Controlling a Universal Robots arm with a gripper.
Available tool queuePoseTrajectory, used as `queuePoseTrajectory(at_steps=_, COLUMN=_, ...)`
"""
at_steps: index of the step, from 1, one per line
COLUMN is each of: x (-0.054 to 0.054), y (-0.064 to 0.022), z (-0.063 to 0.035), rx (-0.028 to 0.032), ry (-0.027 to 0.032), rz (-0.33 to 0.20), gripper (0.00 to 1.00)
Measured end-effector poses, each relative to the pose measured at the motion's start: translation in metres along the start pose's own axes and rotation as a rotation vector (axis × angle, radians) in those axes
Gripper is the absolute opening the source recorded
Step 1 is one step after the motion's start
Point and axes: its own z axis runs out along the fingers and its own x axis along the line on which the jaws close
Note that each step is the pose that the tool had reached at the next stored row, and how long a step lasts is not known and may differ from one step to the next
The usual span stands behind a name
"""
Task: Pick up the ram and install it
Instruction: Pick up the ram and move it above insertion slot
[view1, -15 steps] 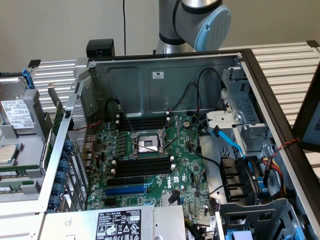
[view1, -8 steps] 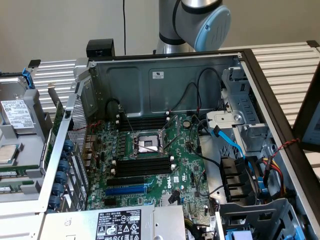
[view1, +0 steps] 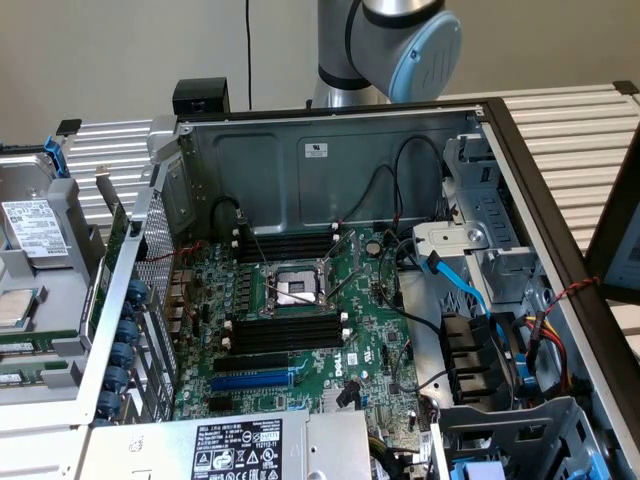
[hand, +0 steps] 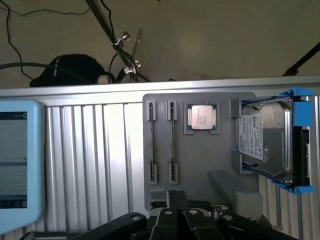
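Clutter first: nearest in the exterior view sits the power supply (view1: 235, 445) with its white label. Beyond it is the motherboard (view1: 330, 330) with its blue expansion slot (view1: 255, 380), black memory slots (view1: 285, 330) and processor socket (view1: 295, 290). Cables (view1: 440, 340) drape on the exterior view's right, and my arm (view1: 390, 40) stands behind the far wall of the case (view1: 290, 170). Outside the case, on the exterior view's left, lies the grey tray (view1: 55, 290). The wrist view looks down on it: the ram (hand: 172, 145) stands on edge in its holders, a second stick (hand: 151, 145) on one side, a processor (hand: 201, 118) and a hard drive (hand: 265, 137) on the other. My claw (hand: 177, 196) is clenched on nothing, in line with the ram and near its end, yet apart from it.
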Motion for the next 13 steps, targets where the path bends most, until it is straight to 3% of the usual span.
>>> queuePoseTrajectory(at_steps=1, x=0.000, y=0.0007, z=0.0000, rx=-0.0001, ry=0.0001, rz=0.000, gripper=0.12)
queuePoseTrajectory(at_steps=4, x=0.000, y=0.0029, z=0.0037, rx=-0.0001, ry=0.0000, rz=-0.001, gripper=0.30)
queuePoseTrajectory(at_steps=6, x=0.000, y=0.0053, z=0.0072, rx=-0.0003, ry=0.0002, rz=-0.003, gripper=0.30)
queuePoseTrajectory(at_steps=7, x=0.000, y=0.0067, z=0.0091, rx=-0.0002, ry=0.0002, rz=-0.004, gripper=0.36)
queuePoseTrajectory(at_steps=13, x=-0.001, y=0.0143, z=0.0200, rx=-0.0003, ry=0.0002, rz=-0.007, gripper=0.36)
